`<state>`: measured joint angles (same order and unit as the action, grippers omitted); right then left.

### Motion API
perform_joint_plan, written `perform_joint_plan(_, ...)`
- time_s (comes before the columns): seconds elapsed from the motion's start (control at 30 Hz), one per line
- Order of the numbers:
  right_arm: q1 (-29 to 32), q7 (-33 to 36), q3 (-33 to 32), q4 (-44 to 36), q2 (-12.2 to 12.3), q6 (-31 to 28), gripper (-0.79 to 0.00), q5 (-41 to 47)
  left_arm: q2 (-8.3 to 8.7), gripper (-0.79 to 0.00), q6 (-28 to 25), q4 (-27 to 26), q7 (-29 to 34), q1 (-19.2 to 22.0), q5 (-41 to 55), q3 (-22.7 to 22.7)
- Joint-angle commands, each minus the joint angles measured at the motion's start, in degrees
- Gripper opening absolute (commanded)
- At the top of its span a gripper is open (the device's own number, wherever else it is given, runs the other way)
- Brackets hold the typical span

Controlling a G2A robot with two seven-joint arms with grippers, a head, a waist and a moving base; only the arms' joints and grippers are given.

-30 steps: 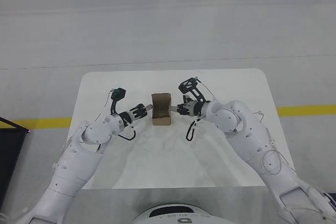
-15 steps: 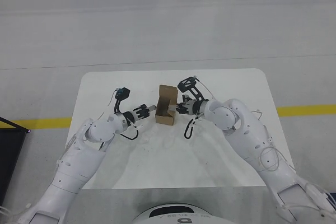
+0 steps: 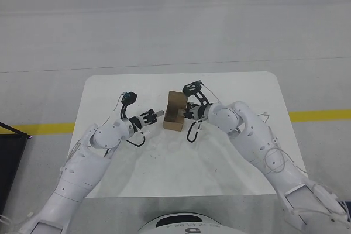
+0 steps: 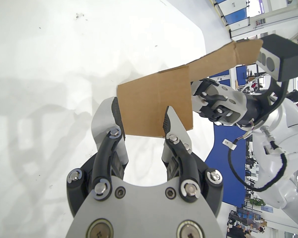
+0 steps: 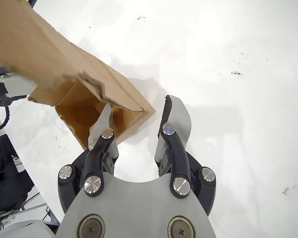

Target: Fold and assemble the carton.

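Observation:
A small brown carton (image 3: 175, 110) stands open on the white table (image 3: 222, 164), with a long flap (image 4: 223, 58) sticking up from one side. My left gripper (image 3: 158, 114) is open at the carton's left wall (image 4: 151, 100), its fingertips (image 4: 167, 121) against the cardboard without pinching it. On the other side, my right gripper (image 3: 189, 111) is open and straddles a corner wall (image 5: 129, 95). One of its fingers (image 5: 103, 121) is inside the carton and the other (image 5: 170, 115) is outside, with a gap to the wall.
The table's far edge (image 3: 181, 75) lies just behind the carton. A black frame (image 3: 3, 131) stands on the floor past the table's left side. Bare tabletop stretches in front of the carton.
The carton has shifted slightly right and away, and its flap has swung up. The right gripper has pushed in over the carton's wall. The left gripper has followed to the carton's side.

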<state>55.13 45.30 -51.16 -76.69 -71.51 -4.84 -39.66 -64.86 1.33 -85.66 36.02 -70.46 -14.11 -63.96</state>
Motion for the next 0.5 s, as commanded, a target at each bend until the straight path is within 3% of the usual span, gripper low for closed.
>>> perform_joint_plan(0.0,0.2,0.0,0.1,-0.5,-0.1,0.5,-0.773,-0.2,0.01,-0.369,-0.1,-0.2,-0.4,-0.2,0.1,-0.3)
perform_joint_plan(0.13,1.5,-1.2,-0.1,-2.5,0.1,1.5,-0.785,-2.4,0.12,-0.329,-0.8,-0.6,-0.1,-0.7,0.4,-0.8)
perform_joint_plan(0.37,7.6,-2.2,-2.6,-9.7,1.5,4.8,-0.785,-9.1,0.21,-0.332,-1.7,-1.6,0.6,-1.4,0.2,-1.1)
perform_joint_plan(0.4,8.5,-1.4,-2.7,-10.8,1.7,5.5,-0.619,-10.1,0.21,-0.348,-1.8,-1.7,0.5,-1.4,-0.2,-1.0)
perform_joint_plan(0.47,10.1,-0.3,-3.3,-12.9,2.0,5.5,-0.449,-10.9,0.20,-0.382,-2.4,-2.2,0.6,-1.7,-0.4,-0.7)
